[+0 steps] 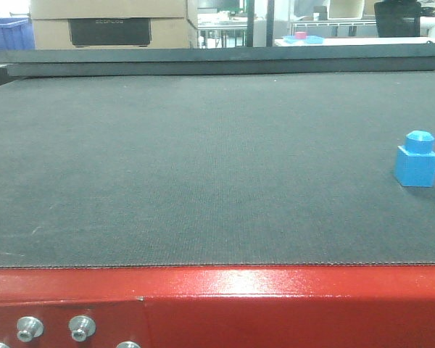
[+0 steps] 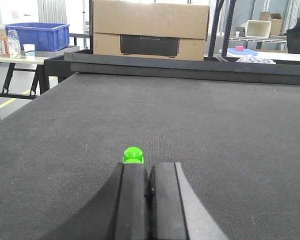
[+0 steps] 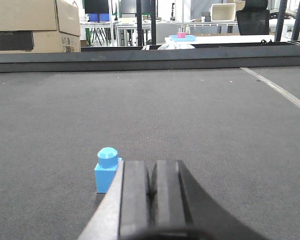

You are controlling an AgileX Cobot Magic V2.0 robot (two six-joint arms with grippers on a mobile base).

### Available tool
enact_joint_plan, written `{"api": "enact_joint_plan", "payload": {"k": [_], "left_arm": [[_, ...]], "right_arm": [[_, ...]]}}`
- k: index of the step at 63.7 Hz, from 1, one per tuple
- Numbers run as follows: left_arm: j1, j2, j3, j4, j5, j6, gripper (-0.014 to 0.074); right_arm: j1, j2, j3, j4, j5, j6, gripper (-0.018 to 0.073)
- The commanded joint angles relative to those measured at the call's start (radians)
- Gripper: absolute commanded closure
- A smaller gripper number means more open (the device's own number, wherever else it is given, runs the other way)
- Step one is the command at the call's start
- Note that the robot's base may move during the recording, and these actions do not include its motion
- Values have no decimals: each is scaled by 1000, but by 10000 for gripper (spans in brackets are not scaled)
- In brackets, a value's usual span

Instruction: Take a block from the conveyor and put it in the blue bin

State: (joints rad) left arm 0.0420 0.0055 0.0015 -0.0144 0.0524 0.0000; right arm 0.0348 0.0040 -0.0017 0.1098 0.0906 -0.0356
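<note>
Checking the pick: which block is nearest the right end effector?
The blue block; the green block is ahead of the left end effector.

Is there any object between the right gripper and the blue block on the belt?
Nothing visible stands between them. The block sits on the conveyor just left of the right gripper, whose shut fingers cover its right edge.

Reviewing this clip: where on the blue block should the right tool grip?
Take the blue block by its cube base, across two flat opposite faces, coming from above: it stands upright on the conveyor, and its rounded knob would likely slip. The right tool is shut; open first.
</note>
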Motion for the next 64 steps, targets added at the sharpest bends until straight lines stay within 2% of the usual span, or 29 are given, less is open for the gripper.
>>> {"api": "enact_joint_plan", "payload": {"k": [1,33,54,64], "left_arm": [[5,-5,-2,-7,-16,0,707],[5,-5,-2,-7,-16,0,707],[5,-5,-2,-5,-101,0,707],[5,-5,-2,-64,-140,0,707]], "right_arm": [[-4,-4,2,-6,-10,-2,721],[-4,-4,2,-6,-10,-2,721],[-4,-4,2,-6,-31,-2,721],[-4,-4,2,-6,-135,-2,721]]}}
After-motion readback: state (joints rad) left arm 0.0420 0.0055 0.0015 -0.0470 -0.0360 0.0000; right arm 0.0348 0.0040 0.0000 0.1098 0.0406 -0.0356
